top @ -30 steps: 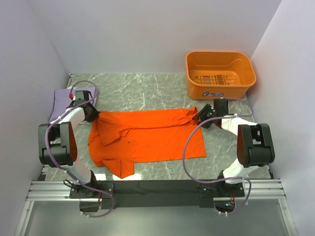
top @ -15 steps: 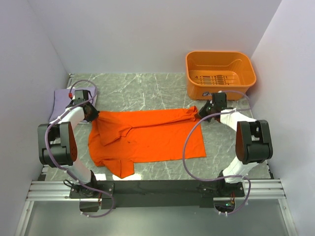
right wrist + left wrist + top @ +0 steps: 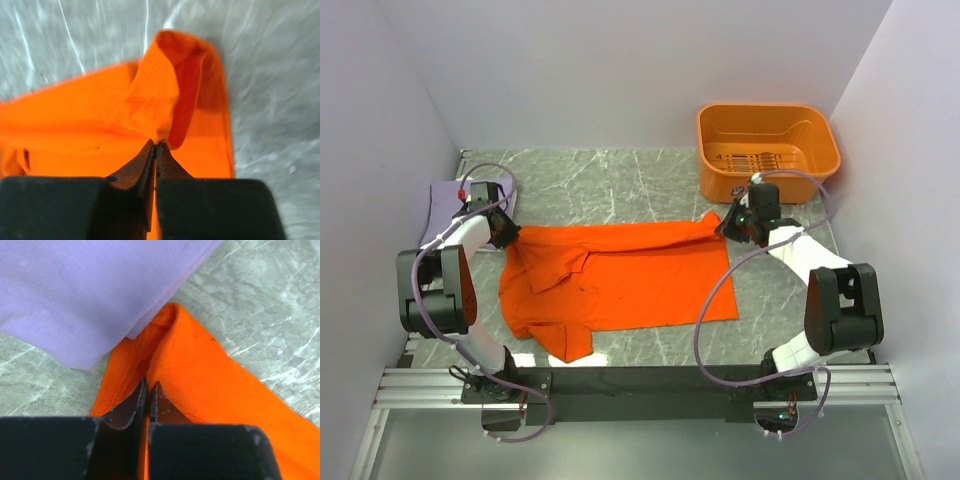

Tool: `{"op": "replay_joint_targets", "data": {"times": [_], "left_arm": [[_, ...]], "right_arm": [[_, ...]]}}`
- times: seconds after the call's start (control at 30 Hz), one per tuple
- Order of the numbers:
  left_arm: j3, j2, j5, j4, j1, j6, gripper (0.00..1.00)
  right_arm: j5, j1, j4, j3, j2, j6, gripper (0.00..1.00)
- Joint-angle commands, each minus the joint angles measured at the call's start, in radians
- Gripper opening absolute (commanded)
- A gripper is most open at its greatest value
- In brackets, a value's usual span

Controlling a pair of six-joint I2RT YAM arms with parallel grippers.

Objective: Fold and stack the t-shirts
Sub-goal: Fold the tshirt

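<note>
A bright orange t-shirt (image 3: 620, 275) lies spread across the middle of the marble table, one sleeve reaching toward the near edge. At its far left corner my left gripper (image 3: 507, 232) is shut on a fold of the orange cloth (image 3: 165, 355). My right gripper (image 3: 727, 225) is shut on the shirt's far right corner, and the cloth (image 3: 160, 100) bunches up from its tips (image 3: 156, 145). The lavender t-shirt (image 3: 445, 200) lies folded at the far left by the wall; its edge (image 3: 90, 295) overlaps the orange corner in the left wrist view.
A rigid orange plastic basket (image 3: 767, 150) stands at the far right corner, just beyond the right gripper. White walls close in the table on the left, back and right. A metal rail (image 3: 640, 385) carrying the arm bases runs along the near edge.
The right gripper closed on the orange shirt's far right corner and pulled it away toward the basket, lifting the cloth into a peak. The left gripper kept its hold and barely moved.
</note>
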Motion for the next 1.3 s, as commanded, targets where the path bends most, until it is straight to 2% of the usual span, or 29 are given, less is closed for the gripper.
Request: {"op": "replay_joint_targets", "data": {"times": [0.0,0.03,0.07,0.17,0.2,0.37,0.73,0.93,1.27], "left_arm": [[0.038,0.008,-0.024,-0.011,0.008,-0.003,0.01],[0.039,0.009,-0.022,-0.011,0.008,-0.003,0.01],[0.038,0.008,-0.021,-0.01,0.008,-0.003,0.01],[0.029,0.002,-0.014,-0.002,0.008,-0.003,0.01],[0.029,-0.001,-0.013,0.0,0.008,-0.001,0.01],[0.029,-0.004,-0.01,-0.002,0.008,0.002,0.01],[0.029,-0.006,-0.004,0.004,0.008,0.008,0.01],[0.027,-0.003,-0.004,0.006,0.008,0.008,0.01],[0.027,0.005,-0.008,0.003,0.008,0.011,0.01]], "right_arm": [[-0.016,0.06,-0.054,-0.047,0.004,-0.028,0.14],[-0.019,0.062,-0.055,-0.061,0.01,-0.016,0.2],[-0.012,0.053,-0.052,-0.085,0.009,0.007,0.33],[-0.018,0.014,-0.017,-0.084,-0.008,0.012,0.46],[-0.019,0.007,-0.009,-0.073,-0.008,0.009,0.48],[-0.025,-0.026,0.052,-0.004,0.036,0.036,0.49],[-0.076,-0.061,0.221,0.028,0.179,0.107,0.54],[-0.124,-0.064,0.254,0.053,0.239,0.096,0.54],[-0.108,-0.066,0.254,0.079,0.3,0.113,0.54]]}}
